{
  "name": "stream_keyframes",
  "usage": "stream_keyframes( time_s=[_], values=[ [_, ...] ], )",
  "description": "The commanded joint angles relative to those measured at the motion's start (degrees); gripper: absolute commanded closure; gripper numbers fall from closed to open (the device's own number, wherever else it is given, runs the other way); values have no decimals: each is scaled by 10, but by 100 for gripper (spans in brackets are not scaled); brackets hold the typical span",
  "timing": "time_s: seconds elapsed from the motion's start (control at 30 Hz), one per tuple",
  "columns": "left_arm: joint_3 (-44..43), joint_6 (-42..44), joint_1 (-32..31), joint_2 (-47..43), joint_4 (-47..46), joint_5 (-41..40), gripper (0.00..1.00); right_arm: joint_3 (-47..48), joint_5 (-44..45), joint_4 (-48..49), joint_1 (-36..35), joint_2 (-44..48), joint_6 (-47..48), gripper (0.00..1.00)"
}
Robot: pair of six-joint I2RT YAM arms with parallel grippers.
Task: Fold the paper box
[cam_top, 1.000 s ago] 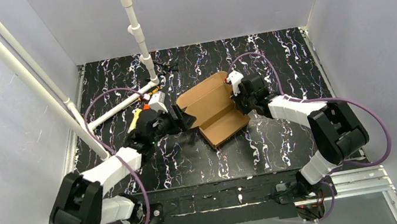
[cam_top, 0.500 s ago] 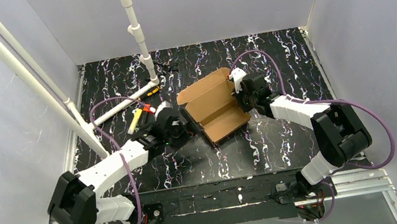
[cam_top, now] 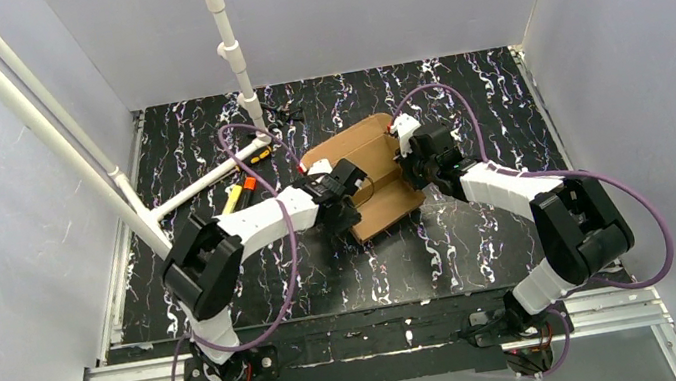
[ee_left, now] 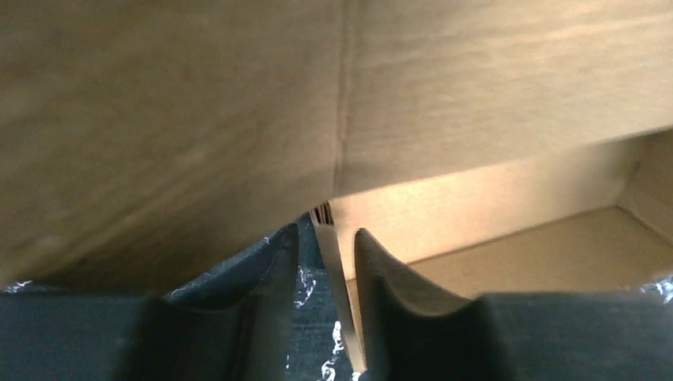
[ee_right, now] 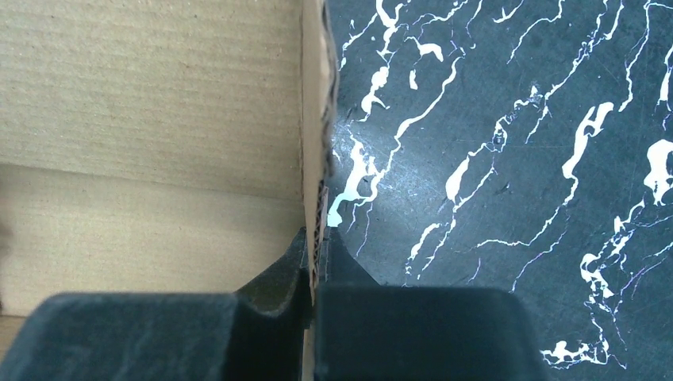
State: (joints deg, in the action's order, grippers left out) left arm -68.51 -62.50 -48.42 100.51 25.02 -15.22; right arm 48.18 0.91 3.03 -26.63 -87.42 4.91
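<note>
A black tabletop (cam_top: 484,249) veined with white and purple fills the floor of a grey-walled enclosure. A white pipe frame (cam_top: 233,54) rises from its far left part, with one pipe slanting toward the near left.

The paper box (cam_top: 370,145), plain brown cardboard, sits slightly beyond the middle of the tabletop, between the two arms. It is part-folded, an open tray with a broad panel reaching away on its far side.

The left arm (cam_top: 258,221) stretches from the near left across to the box's left side, and its wrist covers that corner from above. The right arm (cam_top: 505,186) bends in from the near right to the box's right side. Purple cables loop over both arms.

The left gripper (ee_left: 327,302) straddles the thin edge of an upright cardboard wall. Its jaws are slightly spread, with a sliver of tabletop showing between one finger and the wall. A large brown panel hangs close above them.

The right gripper (ee_right: 315,274) has its jaws pinched tight on the edge of the box's right wall, cardboard on one side and bare tabletop on the other.

A yellow-handled tool (cam_top: 230,199) and a small orange-and-black object (cam_top: 250,159) lie by the pipe's foot, left of the box.
</note>
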Motion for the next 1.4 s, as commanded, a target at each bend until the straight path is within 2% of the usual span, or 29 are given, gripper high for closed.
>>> stream_keyframes(
  time_s=[0.0, 0.03, 0.1, 0.3, 0.33, 0.37, 0.4, 0.43, 0.57, 0.67, 0.73, 0.9, 1.0, 1.17, 1.27, 1.3, 1.37],
  values=[
    [-39, 21, -9, 28, 75, -38, 82, 2, -5, 22, 1, 13, -7, 99],
    [-41, 21, -9, 32, 74, -37, 91, 3, -13, 21, 0, 12, -7, 99],
    [-46, 27, -10, 39, 74, -43, 99, 4, -25, 20, 0, 12, -9, 99],
    [-62, 50, -12, 41, 80, -55, 100, 3, -28, 20, 0, 13, -9, 99],
    [-63, 52, -12, 37, 83, -53, 98, 3, -28, 20, 0, 12, -9, 99],
    [-63, 53, -12, 32, 85, -50, 81, 3, -28, 20, 0, 12, -9, 99],
    [-63, 53, -13, 25, 89, -47, 67, 3, -28, 20, 0, 11, -9, 99],
    [-61, 50, -14, 14, 94, -46, 61, 3, -28, 20, 0, 11, -9, 99],
    [-43, 27, -26, -24, 100, -36, 55, 3, -29, 20, 0, 10, -8, 99],
    [-38, 18, -39, -23, 96, -31, 55, 3, -31, 20, 0, 8, -8, 99],
    [-39, 15, -41, -11, 96, -32, 58, 2, -32, 19, 0, 7, -8, 99],
    [-47, 14, -44, 6, 96, -30, 77, 2, -29, 19, 0, 9, -8, 99],
    [-48, 18, -45, 12, 96, -27, 99, 3, -31, 19, 0, 5, -7, 99],
    [-40, 22, -45, 9, 89, -42, 100, 4, -35, 18, 0, 5, -8, 99],
    [-48, 54, -45, 4, 90, -52, 100, 5, -34, 18, 1, 2, -11, 99],
    [-52, 66, -45, 0, 93, -53, 93, 5, -34, 19, 1, 0, -12, 99],
    [-59, 97, -45, -14, 96, -50, 64, 7, -29, 17, 2, -3, -15, 99]
  ],
)
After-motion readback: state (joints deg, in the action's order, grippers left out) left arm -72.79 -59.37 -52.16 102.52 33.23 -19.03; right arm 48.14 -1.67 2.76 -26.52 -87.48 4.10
